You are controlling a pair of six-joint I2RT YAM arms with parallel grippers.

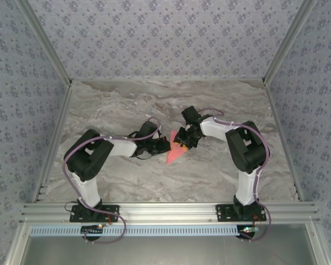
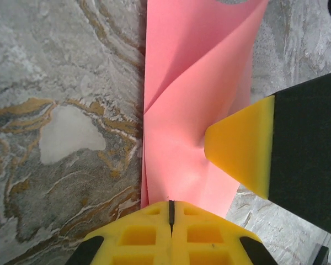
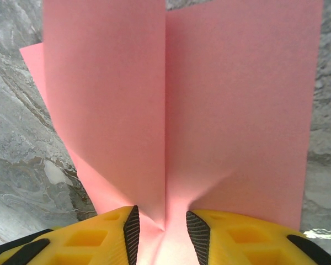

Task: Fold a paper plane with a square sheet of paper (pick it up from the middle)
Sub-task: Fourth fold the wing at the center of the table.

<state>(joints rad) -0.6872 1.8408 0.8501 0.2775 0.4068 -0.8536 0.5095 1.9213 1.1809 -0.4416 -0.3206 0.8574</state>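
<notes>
The square sheet of paper is salmon pink and folded along a centre crease into a narrow pointed shape like a paper plane, its tip towards the near left. It lies mid-table between both grippers. My left gripper is shut on its near edge; in the left wrist view the yellow jaws pinch the paper. My right gripper stands open astride the crease. In the right wrist view the paper runs down into the gap of the right gripper. One of its fingertips presses the paper's side.
The grey marble tabletop is walled by patterned panels on three sides. An aluminium rail runs along the near edge, with both arm bases bolted to it. Bare table lies all round the grippers.
</notes>
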